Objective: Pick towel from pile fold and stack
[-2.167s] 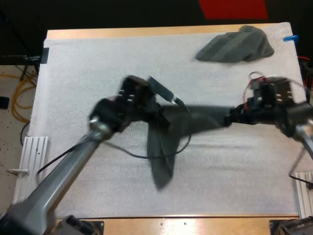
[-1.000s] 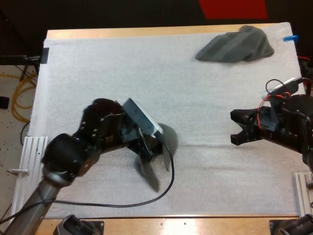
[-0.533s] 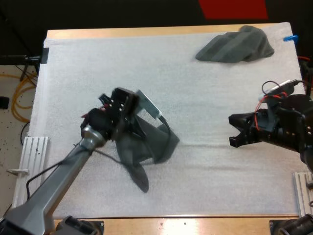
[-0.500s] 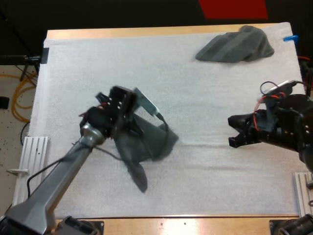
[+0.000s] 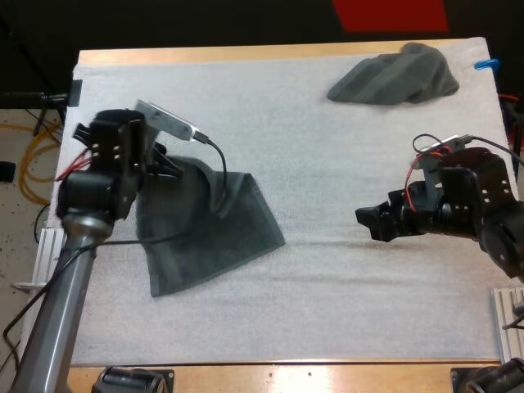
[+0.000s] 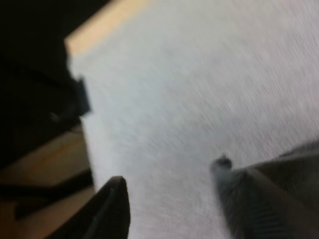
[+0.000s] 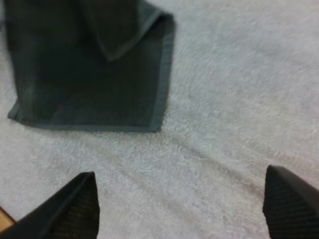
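Item 1, spread towel (image 5: 209, 233): dark grey-green, lying mostly flat on the white mat (image 5: 327, 155) at about 9 o'clock of the counter (image 5: 246, 54). One corner points to 4 o'clock, toward the right tool (image 5: 370, 226). The right wrist view adds the hem along the edges and a small flap folded over onto the cloth, detail the high view barely gives.

Item 2, crumpled towel (image 5: 395, 75): heaped at 1 o'clock near the mat's far edge, well apart from both tools; supplied by the high view.

Item 3, left tool (image 5: 164, 168): at the spread towel's 11 o'clock corner. In the high view its fingers cannot be told apart. The left wrist view has them standing apart with bare mat between, one finger (image 6: 113, 209) clear and the towel's edge lying at the other. It appears to clamp nothing, though blur leaves some doubt.

Item 4, right tool: at 3 o'clock over bare mat, aimed toward 9 o'clock. In the right wrist view its fingers (image 7: 75, 204) stand wide apart and hold nothing, with the spread towel's corner beyond them, not touching
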